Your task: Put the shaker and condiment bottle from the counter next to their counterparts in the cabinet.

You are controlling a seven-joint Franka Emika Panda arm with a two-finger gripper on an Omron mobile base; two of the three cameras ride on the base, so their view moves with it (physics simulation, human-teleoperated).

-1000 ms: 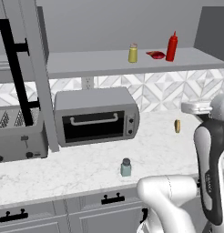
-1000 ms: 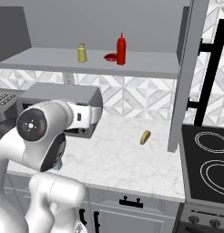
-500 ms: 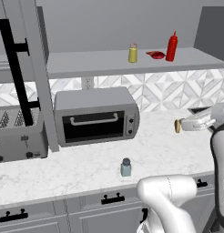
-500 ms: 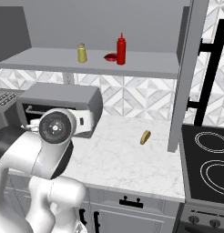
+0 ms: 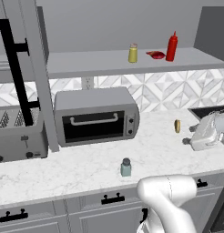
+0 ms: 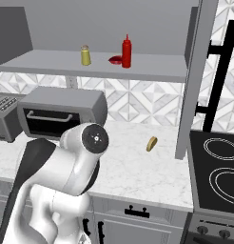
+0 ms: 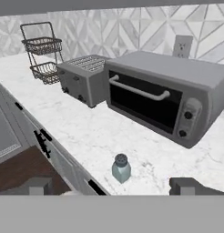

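We stand in a grey kitchen, before the counter (image 5: pixel 86 168) of white-grey marbled stone with grey drawers and black handles under it. On this counter, near its front edge, we see the shaker (image 5: pixel 126 167), pale blue-grey with a dark cap, upright and alone; in the hand view the shaker (image 7: pixel 121 168) sits low in the middle, between the two dark fingertips (image 7: pixel 189 186) and apart from them. The fingertips are wide apart and nothing is between them, so we read the gripper (image 7: pixel 111 187) as open; in the left base view the white hand (image 5: pixel 207 133) hangs at the right edge, well apart from the shaker. Behind the shaker stands the silver toaster oven (image 5: pixel 96 115); left of it is a toaster (image 5: pixel 18 134); further left in the hand view is a wire basket rack (image 7: pixel 42 52). To the right on the counter lies a small yellow-brown thing (image 5: pixel 177 126); we cannot tell what it is. Above, on the shelf of the cabinet (image 5: pixel 109 61), the condiment bottle (image 5: pixel 171 47) stands upright, just beside the small flat red thing (image 5: pixel 155 55); the yellow shaker (image 5: pixel 133 53) stands near them to the left. The cabinet door (image 5: pixel 27 73) with the long black handle is open. In the right base view a stove top (image 6: pixel 216 171) lies at the right.
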